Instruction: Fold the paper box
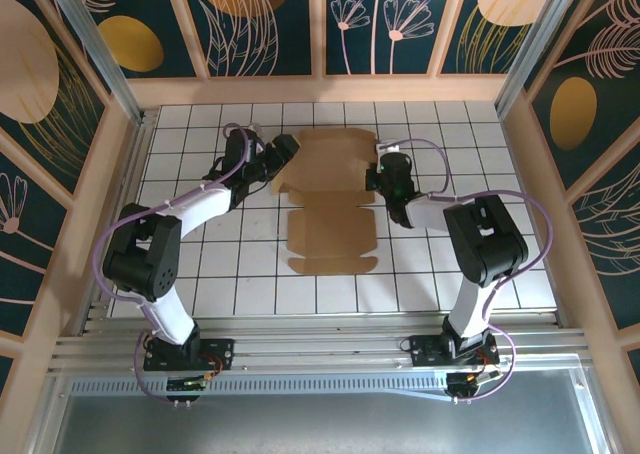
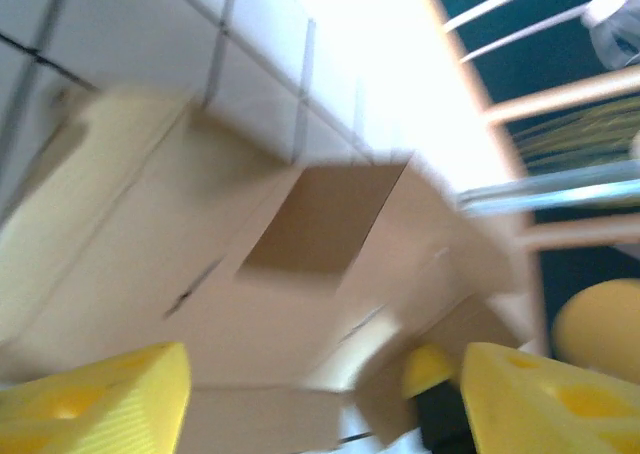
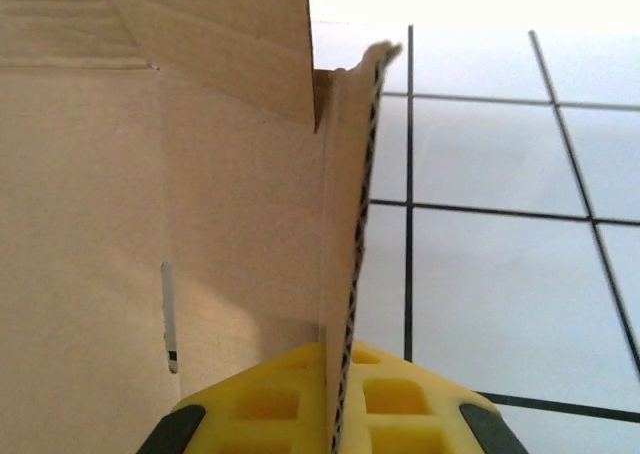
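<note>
Paper box (image 1: pixel 330 229) lies on table (image 1: pixel 521 217), centre-rear.

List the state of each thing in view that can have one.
paper box: partly folded, near panels lying flat, right side flap raised.
left gripper: open, at the box's left side, gripping nothing.
right gripper: shut on the raised flap's edge.

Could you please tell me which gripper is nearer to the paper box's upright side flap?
Right. The right gripper is shut on the upright side flap; the left gripper stands open at the opposite side of the paper box.
</note>
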Tool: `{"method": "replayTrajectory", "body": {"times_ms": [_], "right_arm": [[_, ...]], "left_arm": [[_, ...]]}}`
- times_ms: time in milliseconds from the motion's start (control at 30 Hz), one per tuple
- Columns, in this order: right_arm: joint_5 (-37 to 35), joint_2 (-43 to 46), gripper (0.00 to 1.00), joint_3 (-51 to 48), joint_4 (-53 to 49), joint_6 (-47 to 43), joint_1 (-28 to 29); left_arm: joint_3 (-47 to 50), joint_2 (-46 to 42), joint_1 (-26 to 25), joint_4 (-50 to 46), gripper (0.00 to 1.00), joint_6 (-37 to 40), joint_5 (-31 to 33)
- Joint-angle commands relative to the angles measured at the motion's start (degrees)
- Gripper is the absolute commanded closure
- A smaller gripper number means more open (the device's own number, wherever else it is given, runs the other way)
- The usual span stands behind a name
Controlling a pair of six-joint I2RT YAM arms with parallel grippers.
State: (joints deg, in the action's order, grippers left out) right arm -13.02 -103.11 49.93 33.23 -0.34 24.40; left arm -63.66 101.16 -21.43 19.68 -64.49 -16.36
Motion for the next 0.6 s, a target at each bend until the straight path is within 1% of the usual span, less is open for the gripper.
{"method": "replayTrajectory", "body": {"times_ms": [0,100,167,267,300,367,400,467,567], "right_arm": [[-7.7,2.1,1.0,-2.0,10.4,-8.4,1.9],[-11.1,1.0,1.0,-2.0,11.7,-11.1,3.2],[-12.4,0.5,1.0,-1.9,12.3,-11.8,3.5],[-14.1,0.3,1.0,-2.2,13.8,-12.3,3.5],[-14.4,0.2,1.0,-2.4,14.3,-12.6,3.5],[-14.4,0.4,1.0,-2.8,15.3,-12.8,3.5],[-14.2,0.5,1.0,-3.1,15.9,-13.0,3.5],[-13.8,0.6,1.0,-3.7,16.8,-13.3,3.5],[-13.8,0.3,1.0,-3.4,16.8,-13.6,3.5]], "left_arm": [[-5.7,5.1,-0.8,12.6,0.23,-16.0,-5.9],[-10.9,8.6,-2.8,12.3,0.22,-18.9,-6.7],[-13.6,9.4,-4.2,9.2,0.23,-19.3,-6.2],[-11.7,6.9,-6.0,2.8,0.24,-21.0,-0.7],[-10.0,5.2,-6.4,1.9,0.23,-21.5,2.0],[-8.7,2.5,-7.2,-1.2,0.2,-20.1,6.4],[-9.2,1.6,-7.6,-4.0,0.2,-18.7,8.5],[-12.1,1.2,-8.5,-9.0,0.21,-16.1,10.8],[-21.7,3.2,-10.2,-24.7,0.26,-14.4,14.8]]}}
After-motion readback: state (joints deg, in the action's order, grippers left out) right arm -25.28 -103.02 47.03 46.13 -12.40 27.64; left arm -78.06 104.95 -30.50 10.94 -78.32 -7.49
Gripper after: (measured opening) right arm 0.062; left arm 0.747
